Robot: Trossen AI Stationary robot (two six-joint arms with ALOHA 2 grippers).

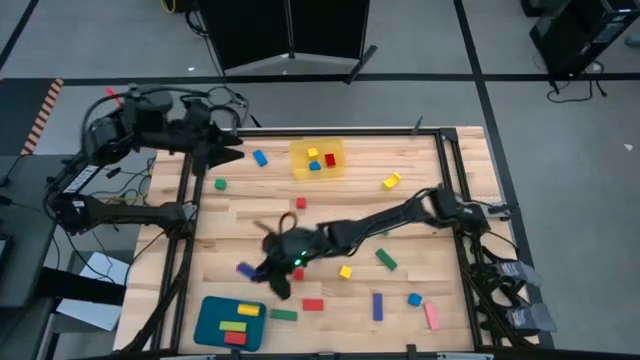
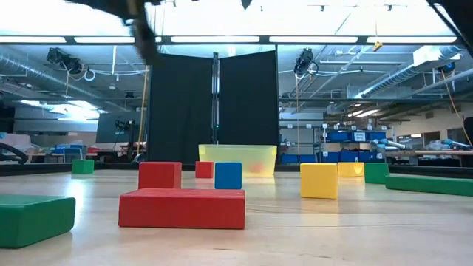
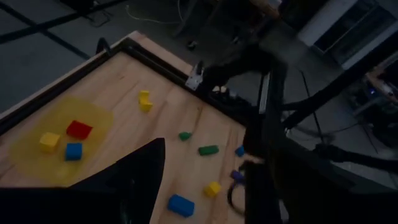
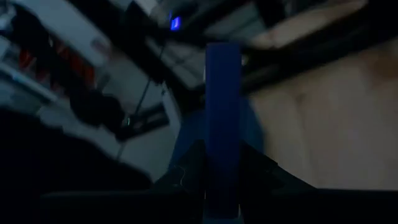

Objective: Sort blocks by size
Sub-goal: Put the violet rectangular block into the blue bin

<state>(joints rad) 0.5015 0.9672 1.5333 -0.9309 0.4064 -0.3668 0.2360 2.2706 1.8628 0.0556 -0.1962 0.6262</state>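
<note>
In the right wrist view the right gripper (image 4: pixel 221 171) is closed on a long blue bar (image 4: pixel 222 118), which stands upright between its two dark fingers. In the high view this gripper (image 1: pixel 278 272) is found at the lower middle of the frame, just above and to the right of the teal tray (image 1: pixel 214 306) in the lower left, where yellow, green and red bars are already lying.

The step in hand is judged to be the carrying of a long block to the tray of long pieces. For the next move, the bar must be brought over the teal tray and released there without disturbing the bars inside.

The left gripper (image 1: pixel 222 152) waits at the upper left with its fingers apart.

The blocks (image 2: pixel 182 207) are painted wood with flat faces and sharp edges. Small cubes are gathered in the translucent yellow tray (image 1: pixel 299 150) at the upper middle.
</note>
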